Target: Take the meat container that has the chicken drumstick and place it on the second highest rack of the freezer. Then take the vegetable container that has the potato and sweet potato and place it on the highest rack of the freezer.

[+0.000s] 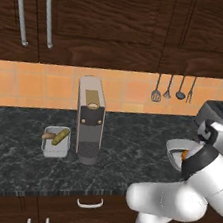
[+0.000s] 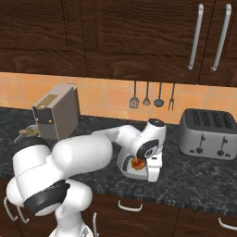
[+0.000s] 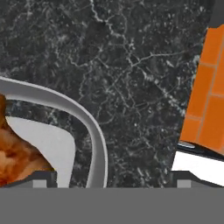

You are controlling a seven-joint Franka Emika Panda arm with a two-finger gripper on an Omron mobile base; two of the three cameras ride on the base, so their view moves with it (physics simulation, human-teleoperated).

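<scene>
- Where the counter nears its front edge, the meat container with the chicken drumstick is seen, a grey tub partly covered by the white hand above it.
- The gripper is held over that container with its jaws spread wide and nothing grasped; in the hand view one tip sits inside the tub's rim and the other outside it.
- The vegetable container is set well to the left on the counter, just beside a tall coffee machine that stands between it and the meat container.
- A silver toaster is placed to the right, toward the back edge by the orange tiled wall, where utensils are hung.
- From the left base view the vegetable container's contents are plainly shown, whereas the right base view has them partly hidden behind the arm.
- Only part of the drumstick is caught by the hand view.
</scene>
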